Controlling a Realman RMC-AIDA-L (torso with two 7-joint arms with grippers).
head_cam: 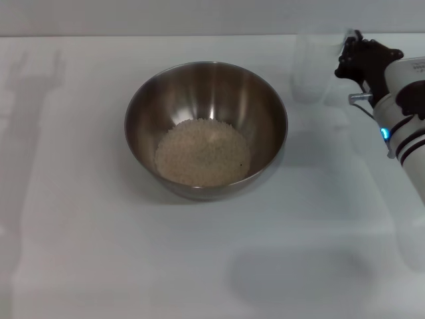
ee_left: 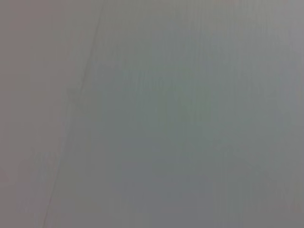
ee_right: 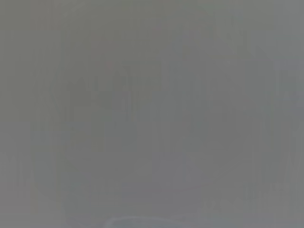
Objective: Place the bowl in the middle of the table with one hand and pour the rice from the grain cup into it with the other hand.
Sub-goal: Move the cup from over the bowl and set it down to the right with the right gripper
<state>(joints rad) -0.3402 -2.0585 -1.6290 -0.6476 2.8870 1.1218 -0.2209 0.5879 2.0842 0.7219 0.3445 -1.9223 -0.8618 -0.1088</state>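
The steel bowl (head_cam: 206, 86) stands upright near the middle of the white table (head_cam: 80, 252). A flat mass of pale rice (head_cam: 202, 153) covers its bottom. The transparent grain cup (head_cam: 311, 73) is upright to the far right of the bowl and looks empty. My right gripper (head_cam: 350, 50) is right next to the cup's right side, at about its rim height; I cannot tell if it touches the cup. My left gripper is out of view. Both wrist views show only a plain grey surface.
The right arm (head_cam: 405, 133), white with black bands and a blue light, runs along the table's right edge. The table's far edge (head_cam: 166, 35) lies just behind the bowl and cup.
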